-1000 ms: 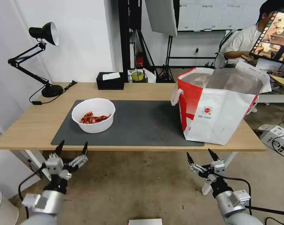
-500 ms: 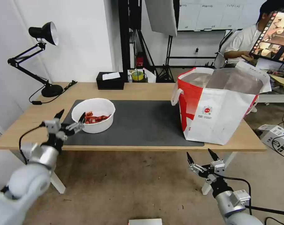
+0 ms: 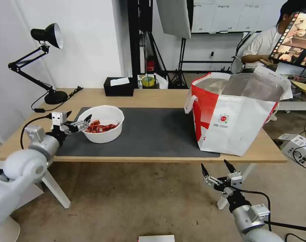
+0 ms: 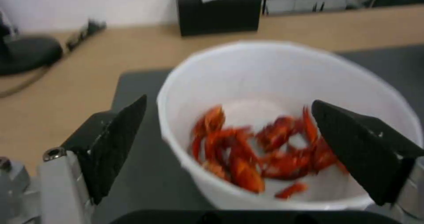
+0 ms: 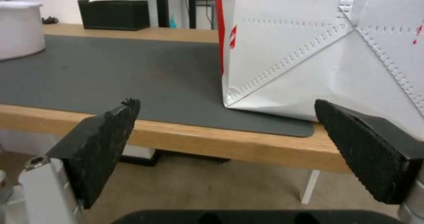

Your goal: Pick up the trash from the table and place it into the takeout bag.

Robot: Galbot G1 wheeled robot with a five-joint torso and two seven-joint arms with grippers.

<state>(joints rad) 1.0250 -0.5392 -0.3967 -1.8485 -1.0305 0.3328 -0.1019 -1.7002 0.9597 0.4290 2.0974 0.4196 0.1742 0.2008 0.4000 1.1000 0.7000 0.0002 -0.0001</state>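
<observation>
A white round bowl (image 3: 101,124) with red scraps stands on the left part of the dark grey mat (image 3: 153,132) on the light-wood table (image 3: 31,134). My left gripper (image 3: 78,120) is open at the bowl's left rim, one finger outside the rim and one over the inside. In the left wrist view the bowl (image 4: 283,95) sits between the open fingers of the left gripper (image 4: 227,124). The takeout bag (image 3: 235,114), white with red sides and foil lining, stands open at the table's right end. My right gripper (image 3: 214,167) hangs open in front of the table's front edge, near the bag (image 5: 327,55).
A black tissue box (image 3: 118,87) sits at the table's back edge. A black desk lamp (image 3: 48,60) stands at the back left corner with its cable on the wood. A cardboard box (image 3: 299,148) lies on the floor at the right.
My left arm has moved forward from in front of the table's front edge to the bowl's left rim. The right arm has not moved.
</observation>
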